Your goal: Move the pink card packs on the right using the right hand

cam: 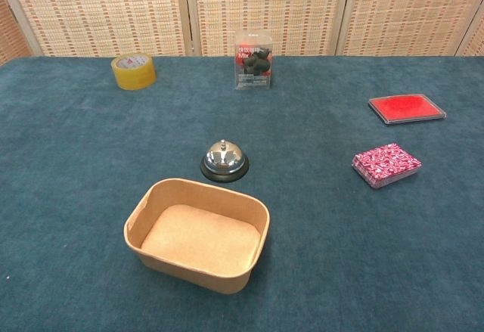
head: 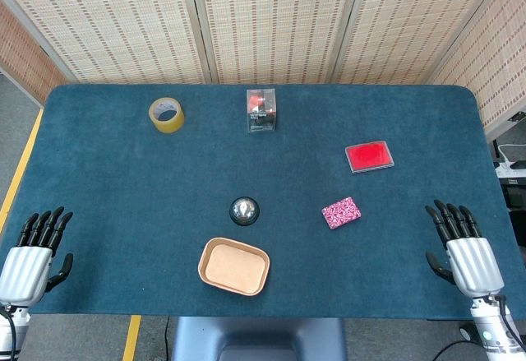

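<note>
The left hand rests released, fingers apart, at the table's near edge, far left of the bell. A yellow tape roll lies beyond and left of the bell, a brown tray just nearer than it, a clear box straight beyond. The pink card pack lies right of the bell, a red case beyond it. Farthest right, the right hand rests unclenched, holding nothing, apart from the pack.
</note>
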### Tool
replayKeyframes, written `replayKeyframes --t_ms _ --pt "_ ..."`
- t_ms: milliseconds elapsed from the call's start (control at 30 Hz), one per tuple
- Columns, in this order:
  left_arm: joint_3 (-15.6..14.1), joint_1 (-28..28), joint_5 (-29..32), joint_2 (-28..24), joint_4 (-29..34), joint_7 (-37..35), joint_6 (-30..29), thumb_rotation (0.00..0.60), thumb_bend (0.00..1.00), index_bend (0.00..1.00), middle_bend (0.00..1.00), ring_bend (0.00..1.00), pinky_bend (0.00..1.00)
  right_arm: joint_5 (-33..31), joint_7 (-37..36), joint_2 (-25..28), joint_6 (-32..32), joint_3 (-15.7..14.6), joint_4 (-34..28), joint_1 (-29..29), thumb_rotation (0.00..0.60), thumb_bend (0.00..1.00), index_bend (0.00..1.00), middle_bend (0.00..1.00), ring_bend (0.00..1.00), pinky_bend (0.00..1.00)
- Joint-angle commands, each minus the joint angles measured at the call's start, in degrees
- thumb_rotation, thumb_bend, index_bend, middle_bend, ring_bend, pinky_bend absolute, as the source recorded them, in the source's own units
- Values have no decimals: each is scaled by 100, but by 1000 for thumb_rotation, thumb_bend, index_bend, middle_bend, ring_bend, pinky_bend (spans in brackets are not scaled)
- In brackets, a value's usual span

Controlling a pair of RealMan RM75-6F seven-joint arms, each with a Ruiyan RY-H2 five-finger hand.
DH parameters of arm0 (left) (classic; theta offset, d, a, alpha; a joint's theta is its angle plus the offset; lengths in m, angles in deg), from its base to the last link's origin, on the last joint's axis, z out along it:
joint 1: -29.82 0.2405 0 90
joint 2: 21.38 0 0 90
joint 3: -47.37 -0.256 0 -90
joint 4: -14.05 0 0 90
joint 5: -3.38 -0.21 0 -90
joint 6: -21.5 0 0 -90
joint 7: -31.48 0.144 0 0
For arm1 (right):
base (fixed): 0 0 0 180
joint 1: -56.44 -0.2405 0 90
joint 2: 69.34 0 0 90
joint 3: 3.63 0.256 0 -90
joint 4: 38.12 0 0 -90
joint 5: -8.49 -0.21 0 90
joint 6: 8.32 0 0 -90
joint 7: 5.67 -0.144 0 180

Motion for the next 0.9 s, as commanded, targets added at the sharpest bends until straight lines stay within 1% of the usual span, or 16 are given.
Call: replayKeyframes --t_ms 33,100,167,300,400,500,600,667,767,900 --pt "9 0 64 -3 12 49 40 600 475 0 0 0 54 -9 0 -5 -36 2 12 -17 600 279 0 0 0 0" --pt "18 -3 111 0 35 108 68 600 476 0 0 0 54 66 -9 -43 3 12 65 -38 600 279 0 0 0 0" --pt "39 -30 168 -4 59 117 131 600 476 0 0 0 54 229 -32 -200 87 12 239 -74 600 279 0 0 0 0" --pt "32 -49 180 -22 65 85 182 600 476 0 0 0 53 276 36 -274 -204 17 259 -272 600 279 0 0 0 0" --pt "22 -78 183 -24 52 83 245 600 475 0 0 0 54 250 423 -234 -678 121 103 -612 600 279 0 0 0 0" --pt "36 -112 180 -44 110 91 277 600 475 0 0 0 54 32 838 -248 -1323 284 -79 -1023 600 279 0 0 0 0" --pt "15 -113 125 -41 116 70 255 600 475 0 0 0 54 -403 1044 -321 -2214 428 -234 -1508 600 279 0 0 0 0" --pt "6 -105 105 -46 115 58 234 600 475 0 0 0 54 -616 1179 -406 -2626 505 -229 -1767 600 279 0 0 0 0" --pt "-5 -97 112 -59 121 45 236 600 476 0 0 0 54 -954 1446 -694 -3038 629 -28 -2094 600 279 0 11 0 0" --pt "-30 -62 86 -95 155 50 185 600 477 0 0 0 54 -1194 1754 -1167 -3192 704 366 -2362 600 279 13 47 0 0"
